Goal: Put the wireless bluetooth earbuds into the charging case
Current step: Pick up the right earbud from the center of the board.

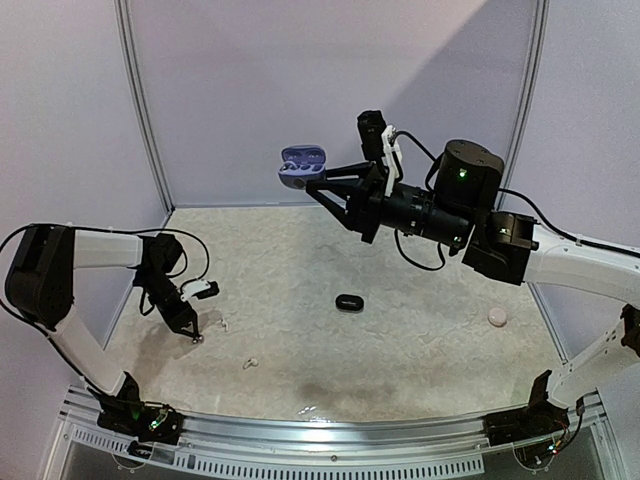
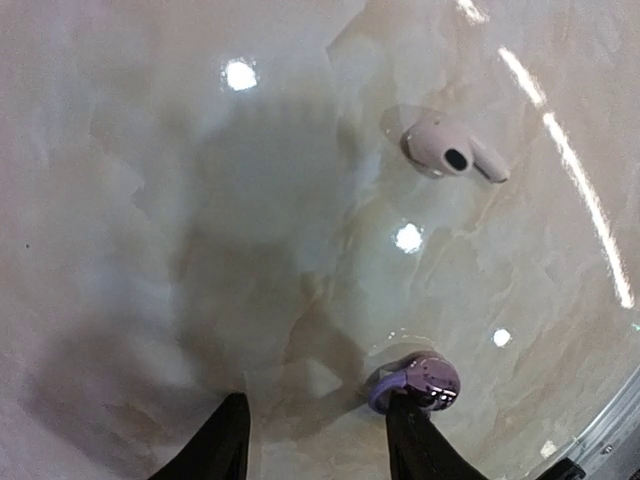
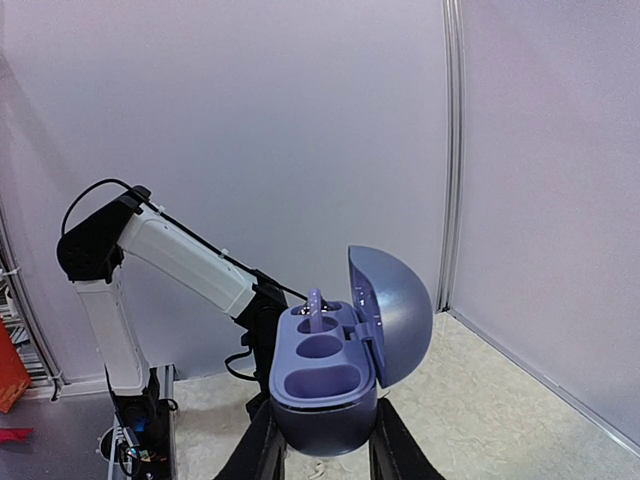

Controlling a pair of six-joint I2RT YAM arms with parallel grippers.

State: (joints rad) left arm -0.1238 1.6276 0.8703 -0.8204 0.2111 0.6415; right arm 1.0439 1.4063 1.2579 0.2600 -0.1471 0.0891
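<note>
Left gripper (image 2: 316, 402) hangs low over the pale marbled tabletop (image 1: 400, 360) with its jaws apart and nothing between them. From the wrist camera I see only the two black fingertips; the rest is cut off at the bottom edge. A small lilac earbud with a shiny metallic face (image 2: 415, 383) lies on the tabletop against the tip of the finger on the right of that view, outside the gap. I cannot tell whether the finger presses on it or only touches it. Farther ahead lies a white earbud with a short stem and a dark oval spot (image 2: 452, 152), well apart from the fingers.

My right gripper (image 3: 325, 440) is clamped on the open lilac-purple plastic charging case (image 3: 325, 395), held high above the tabletop with its domed lid swung out to one side. Its fingers show only as two dark stubs under the case body. One matching earbud (image 3: 315, 308) stands in the far hollow, just its top visible; the nearer hollows look empty.

Overhead, a small black oval thing (image 1: 347, 302) sits mid-tabletop and a pale pink round thing (image 1: 497, 317) lies under the right arm. Both are too small to identify.
</note>
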